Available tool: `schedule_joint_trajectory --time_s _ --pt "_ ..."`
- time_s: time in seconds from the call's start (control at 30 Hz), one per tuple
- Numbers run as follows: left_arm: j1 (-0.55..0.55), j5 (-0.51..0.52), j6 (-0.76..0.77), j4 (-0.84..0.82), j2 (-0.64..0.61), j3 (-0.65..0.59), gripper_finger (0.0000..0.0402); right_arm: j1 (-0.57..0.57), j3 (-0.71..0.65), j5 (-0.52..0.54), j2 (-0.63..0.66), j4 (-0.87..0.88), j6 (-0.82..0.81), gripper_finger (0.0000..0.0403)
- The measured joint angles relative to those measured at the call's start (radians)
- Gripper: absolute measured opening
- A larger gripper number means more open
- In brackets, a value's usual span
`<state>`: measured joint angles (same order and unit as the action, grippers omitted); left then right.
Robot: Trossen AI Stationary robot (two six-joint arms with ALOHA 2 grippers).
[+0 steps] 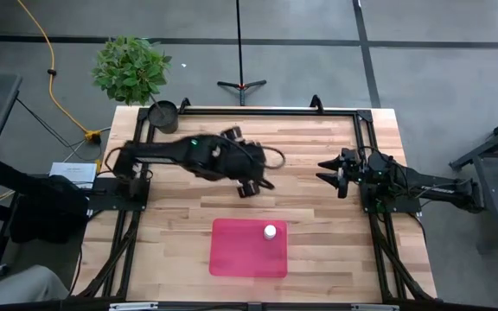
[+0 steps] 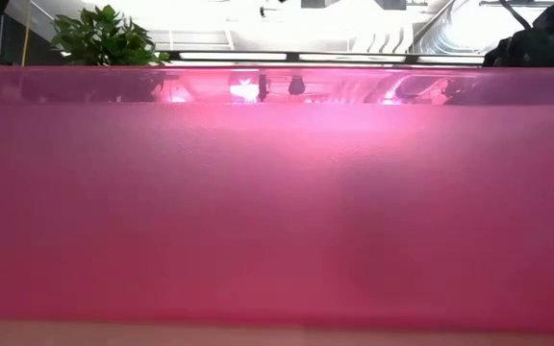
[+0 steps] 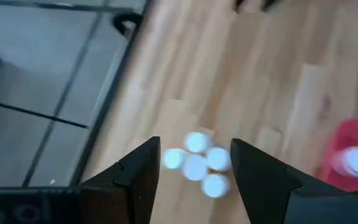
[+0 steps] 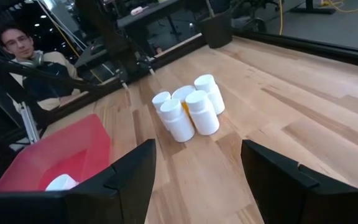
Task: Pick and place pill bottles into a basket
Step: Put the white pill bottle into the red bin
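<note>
The pale planked wooden worktop (image 1: 318,242) is smooth and hard. On it lies the shallow translucent red plastic basket (image 1: 232,255), rigid with rounded corners; one white-capped pill bottle (image 1: 270,231) already stands in its corner. Beyond the basket, a tight cluster of small white-capped pill bottles (image 4: 188,109) looks light, stiff and slick; each is best pinched across its cap. The left end effector (image 3: 194,171) hovers open above them. The right end effector (image 4: 197,168) waits open, aside.

I am seeing white-capped bottles (image 4: 190,112), one showing amber, a translucent red basket (image 1: 247,250), my dark fingers (image 4: 129,180), and a pale striped wooden table (image 1: 318,216).
</note>
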<state>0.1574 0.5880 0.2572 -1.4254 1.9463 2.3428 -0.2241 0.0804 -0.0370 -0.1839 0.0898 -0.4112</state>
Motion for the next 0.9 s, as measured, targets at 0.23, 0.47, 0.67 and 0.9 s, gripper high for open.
schedule_joint_trajectory --time_s 0.23,0.47,0.67,0.9 --pt "-0.036 0.068 0.016 -0.04 -0.127 0.0 0.023 0.0 0.0 -0.004 0.001 0.002 0.0 0.0226" --pt "-0.084 0.073 0.045 -0.08 -0.225 0.0 0.023 0.0 0.0 -0.005 0.001 0.003 0.0 0.0226" --pt "-0.125 0.055 0.067 -0.147 -0.262 0.0 0.023 0.0 0.001 -0.005 0.001 0.007 0.0 0.0226" --pt "-0.131 -0.04 0.023 -0.147 -0.262 0.0 0.023 0.0 0.001 -0.005 0.001 0.026 -0.008 0.0226"
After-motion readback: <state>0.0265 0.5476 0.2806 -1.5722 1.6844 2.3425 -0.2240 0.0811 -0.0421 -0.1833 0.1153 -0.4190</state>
